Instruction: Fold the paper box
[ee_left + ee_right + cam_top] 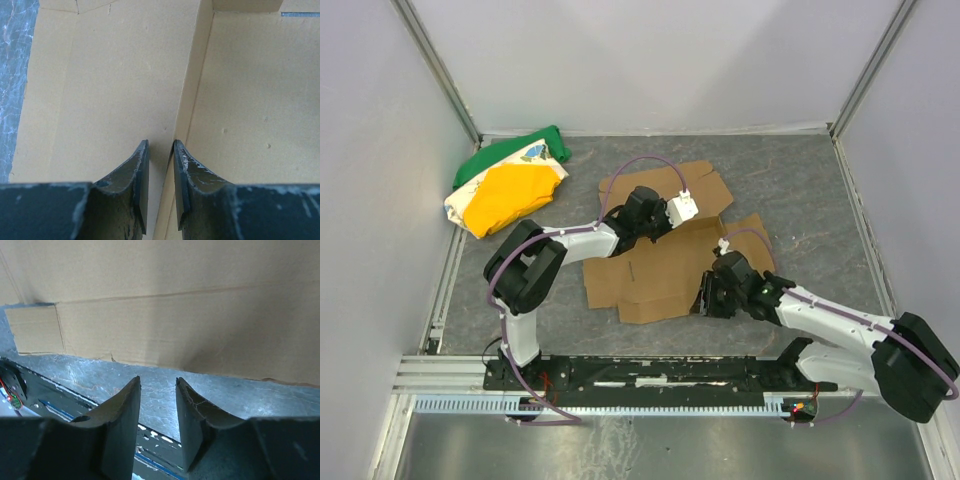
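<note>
Top external: brown die-cut cardboard paper box (650,272) is shown mostly flat; left gripper (160,145) narrow on a crease, hold unclear; right gripper (158,381) parted, empty.

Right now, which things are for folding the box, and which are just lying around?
For the job:
- paper box
- left gripper, over the cardboard
- right gripper, by the box's near edge

Just lying about:
- green, yellow and white cloth bundle, off in the far left corner
</note>
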Motion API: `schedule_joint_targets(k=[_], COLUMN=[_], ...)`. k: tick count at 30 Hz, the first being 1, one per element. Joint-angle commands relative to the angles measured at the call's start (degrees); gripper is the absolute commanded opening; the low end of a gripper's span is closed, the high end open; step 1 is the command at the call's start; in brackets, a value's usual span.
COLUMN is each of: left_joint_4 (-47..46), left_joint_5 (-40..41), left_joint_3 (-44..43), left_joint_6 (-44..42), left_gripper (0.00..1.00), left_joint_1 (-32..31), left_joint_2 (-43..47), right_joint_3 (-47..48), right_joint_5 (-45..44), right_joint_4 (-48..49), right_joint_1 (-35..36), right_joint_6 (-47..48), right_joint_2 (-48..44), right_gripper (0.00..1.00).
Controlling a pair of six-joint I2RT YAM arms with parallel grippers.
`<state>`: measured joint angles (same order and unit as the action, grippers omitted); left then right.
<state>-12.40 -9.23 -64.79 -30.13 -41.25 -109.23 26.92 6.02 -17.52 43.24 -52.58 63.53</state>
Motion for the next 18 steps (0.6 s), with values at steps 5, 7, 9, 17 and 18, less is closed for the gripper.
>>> schedule_joint_targets(k=[5, 7, 9, 17, 18], left_joint_4=[-0.3, -0.3, -0.3, -0.2, -0.2], left_joint_5=[-2.2, -2.4, -2.5, -2.7, -2.9], left_joint_3=[-0.7, -0.7, -0.6, 0.1, 0.1], left_joint_6=[-0.5, -0.5, -0.4, -0.6, -0.6], left_gripper=[0.03, 0.03, 0.03, 0.03, 0.03], left_joint_1=[-0.2, -0.1, -0.1, -0.1, -0.2], left_joint_2=[-1.1, -1.2, -1.2, -0.7, -0.6], right_joint_3=[1.4, 0.9, 0.7, 2.7, 3.0], right_joint_5=[-0.1, -0.9, -1.1, -3.8, -4.5], right_joint_4=[-3.0, -3.3, -2.4, 0.6, 0.9], right_joint_1=[3.3, 3.6, 3.8, 4.8, 4.9], right_joint_6=[1.2, 1.5, 1.9, 1.6, 1.6], right_joint_2=[-2.6, -1.5, 0.8, 7.6, 8.2], right_gripper=[0.33, 0.28, 0.26, 0.26, 0.26])
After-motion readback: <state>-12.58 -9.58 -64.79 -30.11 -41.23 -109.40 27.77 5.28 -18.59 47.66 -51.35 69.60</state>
